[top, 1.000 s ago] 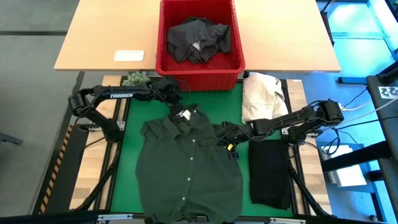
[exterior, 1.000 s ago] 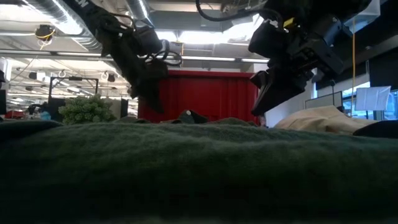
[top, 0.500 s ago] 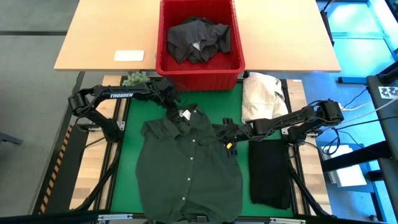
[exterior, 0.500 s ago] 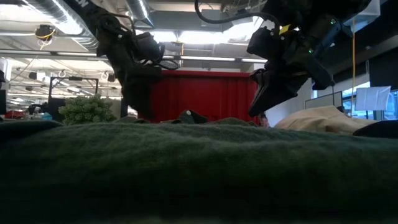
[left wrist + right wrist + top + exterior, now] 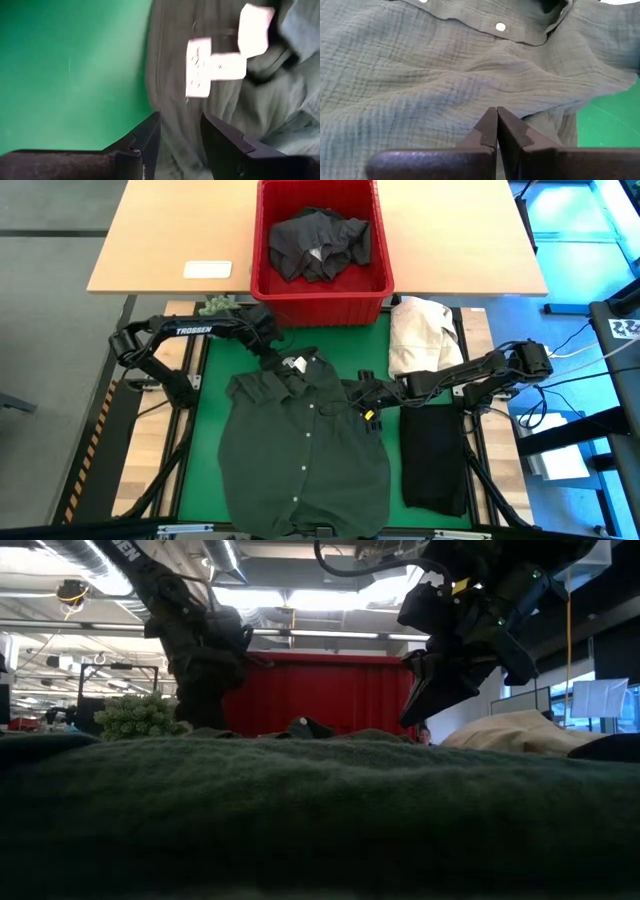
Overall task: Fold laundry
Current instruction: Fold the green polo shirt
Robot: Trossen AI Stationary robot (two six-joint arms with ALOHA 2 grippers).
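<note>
A dark green button shirt [image 5: 305,450] lies spread flat on the green mat [image 5: 205,440], collar toward the far edge. My left gripper [image 5: 268,343] is open and slants down over the collar's left edge, next to the white label [image 5: 210,67]; cloth shows between its fingers [image 5: 150,137]. My right gripper [image 5: 358,393] is shut and hangs just above the shirt's right shoulder [image 5: 470,75], clear of it in the low view [image 5: 410,720]. My left gripper stands open over the shirt's edge beside the collar [image 5: 175,100], slanting down from the far left. I cannot tell whether its fingertips touch the cloth.
A folded black garment [image 5: 432,455] lies on the mat's right side, and a cream cloth heap [image 5: 420,335] sits beyond it. The red basket [image 5: 262,240] at the far edge holds a dark grey garment [image 5: 320,240]. A small green tuft [image 5: 217,307] sits at the far left.
My left gripper has moved a little toward the table's left and near edge and sunk toward the collar, tipping to point more steeply down. The shirt lies as before.
</note>
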